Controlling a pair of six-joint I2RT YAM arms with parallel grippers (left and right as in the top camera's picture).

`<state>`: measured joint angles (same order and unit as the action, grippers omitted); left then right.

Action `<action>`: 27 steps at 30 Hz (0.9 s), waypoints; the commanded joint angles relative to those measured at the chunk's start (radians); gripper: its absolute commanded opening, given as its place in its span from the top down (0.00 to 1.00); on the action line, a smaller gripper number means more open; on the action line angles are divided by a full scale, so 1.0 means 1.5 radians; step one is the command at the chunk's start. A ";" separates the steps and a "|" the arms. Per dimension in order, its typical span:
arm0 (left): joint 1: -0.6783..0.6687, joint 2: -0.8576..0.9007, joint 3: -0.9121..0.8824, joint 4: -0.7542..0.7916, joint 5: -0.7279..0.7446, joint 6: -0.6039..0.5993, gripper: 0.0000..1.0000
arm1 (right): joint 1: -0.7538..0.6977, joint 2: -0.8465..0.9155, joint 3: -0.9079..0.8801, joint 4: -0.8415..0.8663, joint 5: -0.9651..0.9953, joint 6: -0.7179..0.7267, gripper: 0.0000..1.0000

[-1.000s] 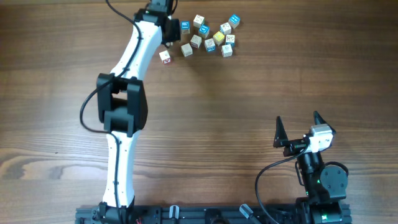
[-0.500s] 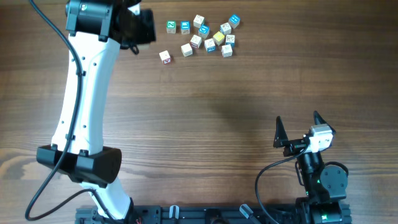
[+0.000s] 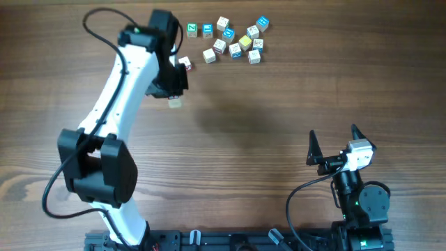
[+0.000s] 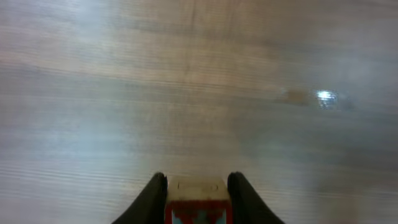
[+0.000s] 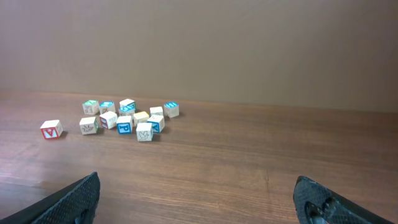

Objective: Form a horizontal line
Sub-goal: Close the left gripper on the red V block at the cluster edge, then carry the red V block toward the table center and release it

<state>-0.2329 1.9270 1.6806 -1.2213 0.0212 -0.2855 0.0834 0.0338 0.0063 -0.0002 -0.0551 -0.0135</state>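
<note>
Several small lettered cubes lie in a loose cluster [image 3: 233,40] at the table's far side, also seen in the right wrist view [image 5: 127,117]. Two blue and green cubes [image 3: 199,29] sit side by side at its left. A red-faced cube [image 3: 185,63] lies apart at the lower left, also in the right wrist view [image 5: 51,129]. My left gripper [image 3: 174,96] is shut on a cream cube with a red-bordered face [image 4: 198,198], which shows in the overhead view [image 3: 175,103] below the red-faced cube. My right gripper [image 3: 333,134] is open and empty near the front right.
The left arm [image 3: 122,84] stretches from the front left base up across the left part of the wooden table [image 3: 279,104]. The right arm's base [image 3: 359,199] stands at the front right edge.
The left arm has swung from the cube cluster back toward the near side. Its gripper is now just below the lone red-faced cube. The right arm has not moved.
</note>
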 commanded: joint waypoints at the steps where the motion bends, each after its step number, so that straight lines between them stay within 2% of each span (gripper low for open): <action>1: -0.010 0.002 -0.113 0.116 0.008 -0.006 0.85 | -0.003 -0.003 -0.001 0.001 -0.003 -0.007 0.00; 3: -0.015 0.002 -0.163 0.197 0.008 -0.006 0.85 | -0.003 -0.003 -0.001 0.001 -0.003 -0.008 0.00; 5: -0.023 0.002 -0.220 0.287 0.008 -0.004 0.90 | -0.003 -0.003 -0.001 0.001 -0.003 -0.008 0.00; 9: -0.033 0.002 -0.271 0.361 0.008 0.010 0.92 | -0.003 -0.003 -0.001 0.001 -0.003 -0.007 0.00; 15: -0.043 0.002 -0.280 0.373 -0.015 0.048 0.87 | -0.003 -0.003 -0.001 0.001 -0.003 -0.008 0.00; 17: -0.043 0.002 -0.280 0.375 -0.015 0.048 0.77 | -0.003 -0.003 -0.001 0.001 -0.003 -0.008 0.01; 27: -0.043 0.002 -0.280 0.391 -0.015 0.048 0.73 | -0.003 -0.003 -0.001 0.001 -0.003 -0.007 0.00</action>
<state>-0.2947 1.9339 1.2667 -0.6441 0.0124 -0.2291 0.0834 0.0338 0.0063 -0.0002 -0.0555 -0.0135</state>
